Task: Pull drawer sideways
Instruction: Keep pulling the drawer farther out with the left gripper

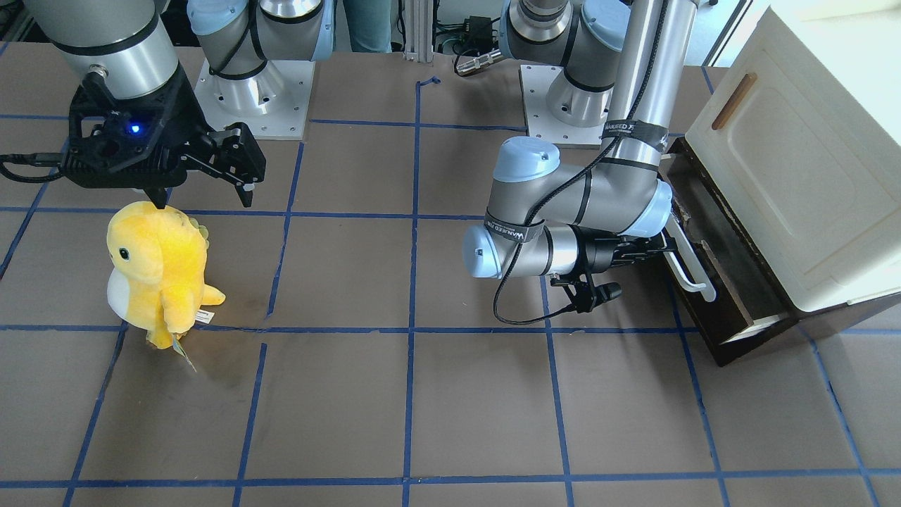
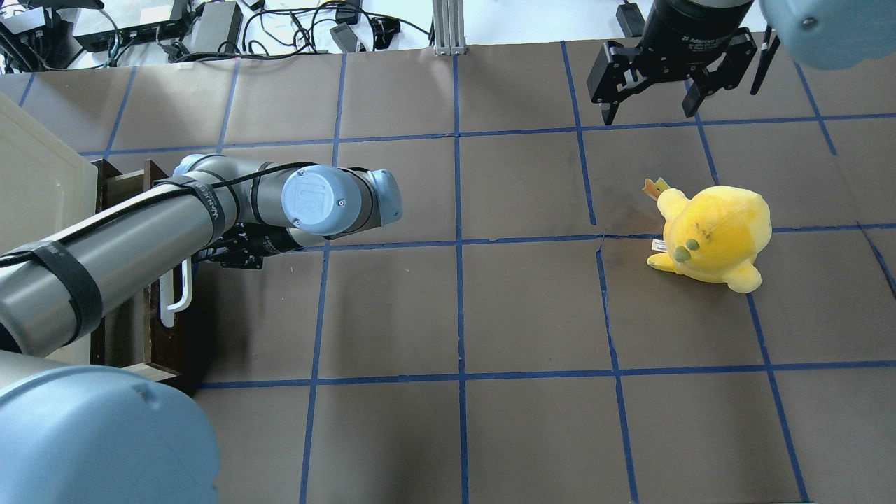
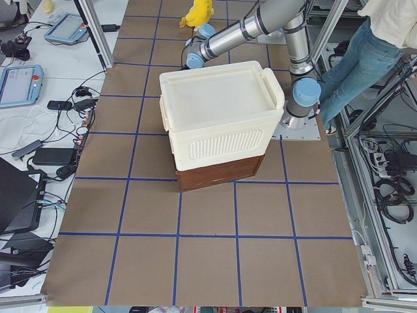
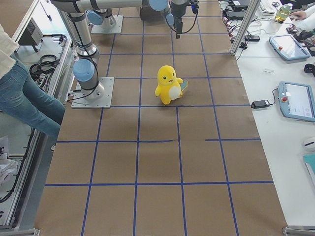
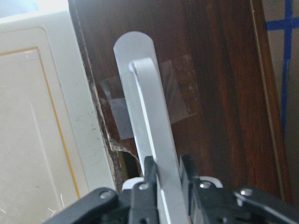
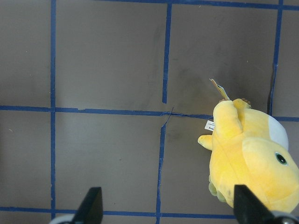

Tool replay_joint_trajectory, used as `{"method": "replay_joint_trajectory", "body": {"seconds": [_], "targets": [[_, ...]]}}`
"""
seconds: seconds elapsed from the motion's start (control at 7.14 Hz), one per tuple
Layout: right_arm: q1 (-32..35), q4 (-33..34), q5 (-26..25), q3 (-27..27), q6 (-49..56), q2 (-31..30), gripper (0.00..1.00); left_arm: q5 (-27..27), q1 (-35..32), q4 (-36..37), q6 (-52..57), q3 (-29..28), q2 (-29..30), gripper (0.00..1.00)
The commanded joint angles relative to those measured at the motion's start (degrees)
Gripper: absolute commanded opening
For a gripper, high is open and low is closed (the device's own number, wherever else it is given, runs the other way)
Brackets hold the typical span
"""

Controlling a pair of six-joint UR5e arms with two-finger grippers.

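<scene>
"UR": joint cap (image 2: 306, 199) | "WANEED": arm strap (image 1: 624, 129) | "Adaptive": right tool (image 2: 649, 113)

The drawer (image 1: 707, 327) juts beneath the cabinet (image 1: 795, 183), plush toy (image 1: 158, 271) well apart.

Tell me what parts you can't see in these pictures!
Inside the drawer: front-facing view, mostly under the cream cabinet; overhead view, covered by the left arm.
Left gripper: wrist view, body cut off by the bottom edge.
Yellow plush: right wrist view, cut off at the right edge.
</scene>
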State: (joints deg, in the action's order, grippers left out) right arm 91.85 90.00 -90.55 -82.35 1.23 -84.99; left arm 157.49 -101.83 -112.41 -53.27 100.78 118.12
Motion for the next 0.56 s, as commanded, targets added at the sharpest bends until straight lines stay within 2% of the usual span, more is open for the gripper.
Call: {"method": "replay_joint_trajectory", "body": {"seconds": [0.0,0.42], "targets": [[0.0,0.0,0.02,0.0,0.0,0.0,1.0,-0.16,-0.65,0.0,0.09,-0.06,0.09,0.16],[0.0,0.0,0.02,0.0,0.0,0.0,1.0,-0.34,-1.0,0.0,0.09,-0.5,0.18,0.16]]}}
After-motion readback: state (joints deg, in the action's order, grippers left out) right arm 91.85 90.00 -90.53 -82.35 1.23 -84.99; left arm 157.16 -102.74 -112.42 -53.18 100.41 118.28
